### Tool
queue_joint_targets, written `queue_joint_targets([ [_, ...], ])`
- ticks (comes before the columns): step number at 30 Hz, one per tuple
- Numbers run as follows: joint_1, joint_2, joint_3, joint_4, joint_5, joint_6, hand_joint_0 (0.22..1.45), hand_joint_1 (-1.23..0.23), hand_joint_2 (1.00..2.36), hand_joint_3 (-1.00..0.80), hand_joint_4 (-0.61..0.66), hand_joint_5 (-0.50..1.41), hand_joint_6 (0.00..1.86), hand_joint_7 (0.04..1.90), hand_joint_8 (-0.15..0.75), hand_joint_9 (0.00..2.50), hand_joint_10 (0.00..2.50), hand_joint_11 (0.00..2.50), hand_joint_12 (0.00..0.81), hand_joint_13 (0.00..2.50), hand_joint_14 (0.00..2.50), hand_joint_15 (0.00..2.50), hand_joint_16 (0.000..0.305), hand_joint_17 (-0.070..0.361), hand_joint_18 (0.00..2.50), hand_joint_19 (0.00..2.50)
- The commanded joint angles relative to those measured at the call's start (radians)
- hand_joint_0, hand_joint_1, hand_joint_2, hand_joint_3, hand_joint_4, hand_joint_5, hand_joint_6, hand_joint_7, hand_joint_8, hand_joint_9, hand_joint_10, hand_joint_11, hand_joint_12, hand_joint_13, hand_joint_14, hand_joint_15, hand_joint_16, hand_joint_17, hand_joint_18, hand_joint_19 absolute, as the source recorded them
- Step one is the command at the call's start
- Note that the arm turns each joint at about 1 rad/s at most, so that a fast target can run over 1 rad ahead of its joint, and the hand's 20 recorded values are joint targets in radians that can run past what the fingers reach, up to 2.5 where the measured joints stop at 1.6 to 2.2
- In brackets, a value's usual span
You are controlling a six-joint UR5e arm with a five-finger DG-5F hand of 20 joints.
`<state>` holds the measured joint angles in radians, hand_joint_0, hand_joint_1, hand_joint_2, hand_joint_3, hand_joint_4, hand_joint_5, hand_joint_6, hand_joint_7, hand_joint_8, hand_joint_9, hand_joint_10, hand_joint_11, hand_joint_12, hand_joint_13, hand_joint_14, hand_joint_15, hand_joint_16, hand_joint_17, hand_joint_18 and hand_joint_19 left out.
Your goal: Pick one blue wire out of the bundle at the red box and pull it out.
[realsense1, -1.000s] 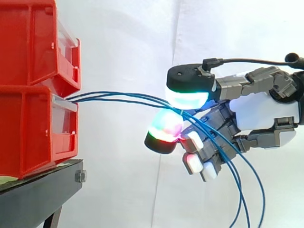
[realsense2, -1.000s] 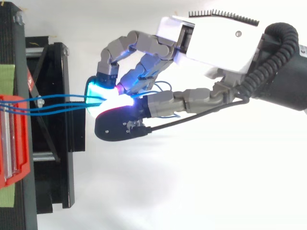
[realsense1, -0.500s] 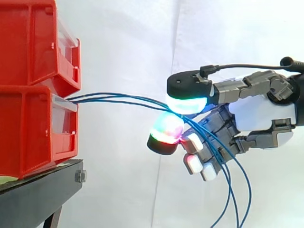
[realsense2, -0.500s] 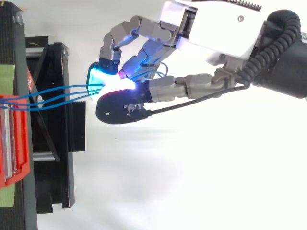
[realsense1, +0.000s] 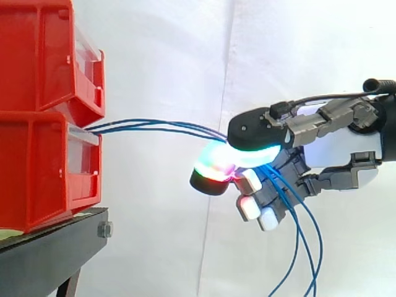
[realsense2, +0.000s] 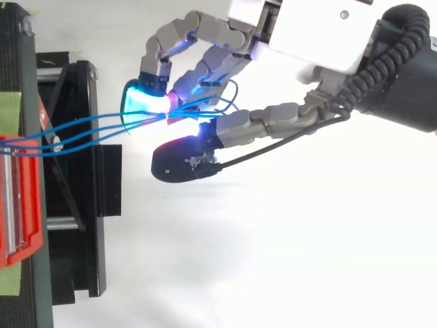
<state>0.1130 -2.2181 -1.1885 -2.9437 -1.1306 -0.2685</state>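
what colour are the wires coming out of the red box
The wires are blue, clearest in the side view.

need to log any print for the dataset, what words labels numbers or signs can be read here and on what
None can be read. The red bins and their clear front panels, the green tape on the black stand, the hand and the blue wires show no legible writing.

blue wires [realsense1: 154, 125] cut off below, red bins [realsense1: 37, 167] cropped at left
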Motion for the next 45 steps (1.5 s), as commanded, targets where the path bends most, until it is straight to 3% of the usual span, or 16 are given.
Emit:
queue_joint_targets([
  [1,-0.004,0.000,0.004,-0.002,0.000,0.000,0.57,-0.79,1.01,-0.42,0.21,-0.20,0.92,0.86,0.361,0.84,0.01,1.03,0.426,0.90,0.02,0.67,0.058,0.130,0.85,0.63],
  [5,-0.007,0.000,0.003,-0.006,0.000,0.003,0.52,-0.59,1.00,-0.47,0.21,-0.18,0.89,0.90,0.375,0.90,0.01,1.04,0.444,0.93,0.02,0.68,0.060,0.135,0.85,0.66],
  [8,-0.007,0.000,0.003,-0.009,0.000,0.003,0.57,-0.54,1.01,-0.39,0.20,-0.17,0.89,0.93,0.365,0.94,0.01,1.03,0.433,0.94,0.02,0.68,0.057,0.128,0.83,0.68],
  [18,-0.007,0.000,0.004,-0.009,0.000,0.000,0.62,-0.72,1.02,-0.13,0.16,-0.16,0.94,0.95,0.380,0.99,0.01,1.08,0.434,1.00,0.02,0.69,0.056,0.126,0.91,0.65],
  [32,-0.006,0.000,0.004,-0.009,0.000,0.002,0.67,-0.82,1.02,-0.07,0.03,-0.19,0.98,1.02,0.361,0.94,0.01,1.08,0.422,0.98,0.02,0.68,0.055,0.124,0.92,0.62],
  [38,-0.006,0.000,0.004,-0.008,0.000,0.002,0.70,-0.86,1.02,-0.05,0.18,-0.23,0.97,0.90,0.341,0.83,0.01,1.03,0.426,0.92,0.02,0.66,0.056,0.126,0.88,0.60],
  [45,-0.007,0.000,0.004,-0.009,0.000,0.005,0.72,-0.94,1.02,-0.18,0.19,-0.26,0.94,0.88,0.293,0.64,0.01,0.95,0.427,0.78,0.02,0.58,0.058,0.130,0.82,0.47],
])
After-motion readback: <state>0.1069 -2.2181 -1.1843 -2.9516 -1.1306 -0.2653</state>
